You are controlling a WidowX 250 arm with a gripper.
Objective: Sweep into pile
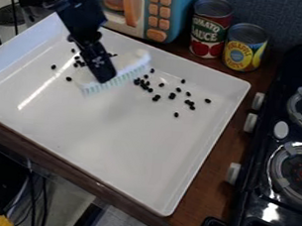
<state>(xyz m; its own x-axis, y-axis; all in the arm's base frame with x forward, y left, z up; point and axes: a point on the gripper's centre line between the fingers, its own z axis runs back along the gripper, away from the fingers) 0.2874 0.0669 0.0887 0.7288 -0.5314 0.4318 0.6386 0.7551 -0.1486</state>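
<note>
A white brush (pixel 127 74) with pale green-tipped bristles is at the upper left part of the white tray (pixel 121 142), tilted, its bristles toward the lower right. My black gripper (pixel 102 76) is over the brush's middle and shut on it, hiding part of its body. Small black beans (pixel 143 84) are scattered on the tray to the right of the brush, some clustered near its right end. Several more beans (pixel 78 61) lie to the left of and behind the gripper. Whether the bristles touch the tray, I cannot tell.
Behind the tray stand a toy microwave (pixel 149 10), a tomato sauce can (pixel 210 28) and a yellow can (pixel 245 47). A black toy stove (pixel 290 147) with knobs is to the right. The tray's raised rim (pixel 211 140) runs beside a strip of brown counter (pixel 218 175).
</note>
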